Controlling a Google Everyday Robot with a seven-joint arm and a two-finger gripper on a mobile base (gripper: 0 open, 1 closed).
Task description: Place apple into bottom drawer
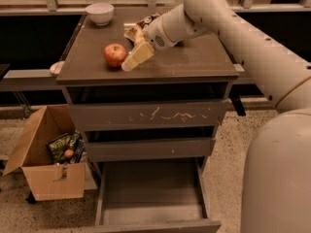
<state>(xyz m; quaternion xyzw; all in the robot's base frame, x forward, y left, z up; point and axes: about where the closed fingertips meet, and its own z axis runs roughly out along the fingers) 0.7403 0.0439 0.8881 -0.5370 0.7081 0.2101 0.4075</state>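
The red apple with yellowish patches sits on the cabinet top, left of centre near the front edge. My gripper reaches in from the right on the white arm. Its cream tip points down and left and lies just right of the apple, close to it or touching it. The bottom drawer is pulled out at floor level, and nothing shows inside it.
A white bowl stands at the cabinet's back left. A snack packet lies behind the gripper. The scratched top drawer and the middle drawer are pushed in. An open cardboard box with packets stands on the floor at left.
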